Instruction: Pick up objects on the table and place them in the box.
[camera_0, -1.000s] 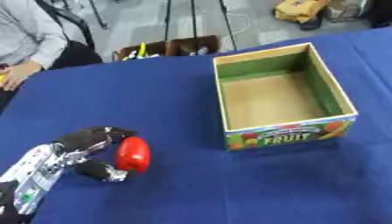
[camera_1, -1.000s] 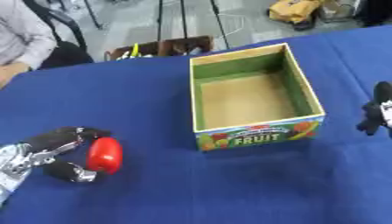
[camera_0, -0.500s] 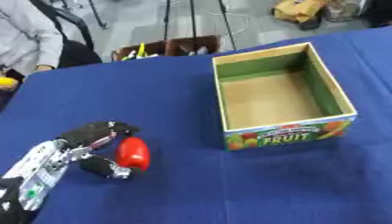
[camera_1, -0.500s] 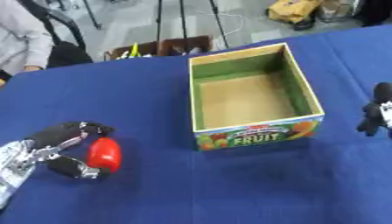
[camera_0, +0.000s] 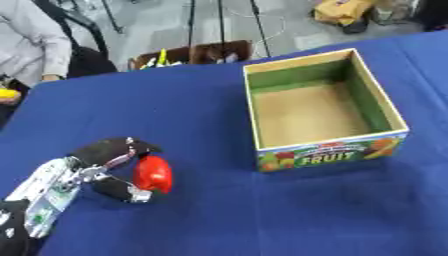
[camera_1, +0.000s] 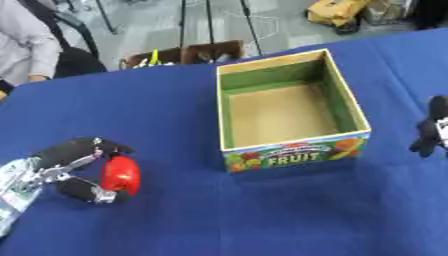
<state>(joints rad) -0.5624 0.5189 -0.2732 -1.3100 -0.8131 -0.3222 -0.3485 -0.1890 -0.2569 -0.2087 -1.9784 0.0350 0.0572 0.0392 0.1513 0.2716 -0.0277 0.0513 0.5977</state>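
1. L hand (camera_0: 105, 167) curls fingers and thumb round a red object (camera_0: 154, 173), low on the blue table (camera_0: 219, 220), well left of the box (camera_0: 325, 112).
2. Box stands open, "FRUIT" on front, nothing visible inside.
3. R hand (camera_1: 431, 132) at right edge of right eye view; can't tell fingers.

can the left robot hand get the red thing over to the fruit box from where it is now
Probably yes. The left robot hand has its fingers and thumb curled round the red object, and only bare blue table lies between it and the open, empty box. It would need to lift over the near wall.
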